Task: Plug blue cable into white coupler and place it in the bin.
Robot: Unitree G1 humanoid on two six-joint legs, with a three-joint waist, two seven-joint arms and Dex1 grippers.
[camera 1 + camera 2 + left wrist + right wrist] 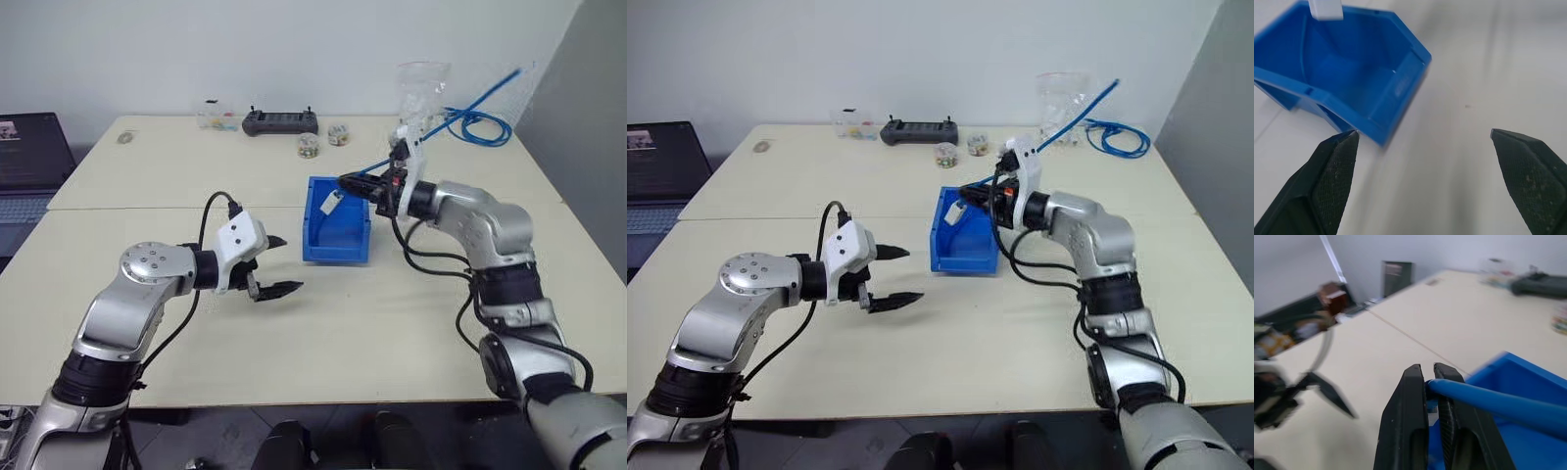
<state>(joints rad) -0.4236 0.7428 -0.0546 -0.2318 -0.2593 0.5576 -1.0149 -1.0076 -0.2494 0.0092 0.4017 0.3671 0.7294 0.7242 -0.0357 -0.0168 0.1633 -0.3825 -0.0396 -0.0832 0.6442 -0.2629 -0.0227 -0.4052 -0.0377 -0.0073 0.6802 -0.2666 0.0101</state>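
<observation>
I judge the plugging done and the placing step in hand: my right pincer (345,181) is clamped narrow on the thin bright blue cable (1488,401), and the tiny white boxy plastic coupler (330,202) hangs at the cable's end just over the bright blue rectangular plastic bin (338,245) on the pale worktop (392,333). Next I need to lower that end inside the walls and release. My left pincer (277,264) hovers near the bin's left side, its 2 fingers spread wide, holding nothing.
</observation>
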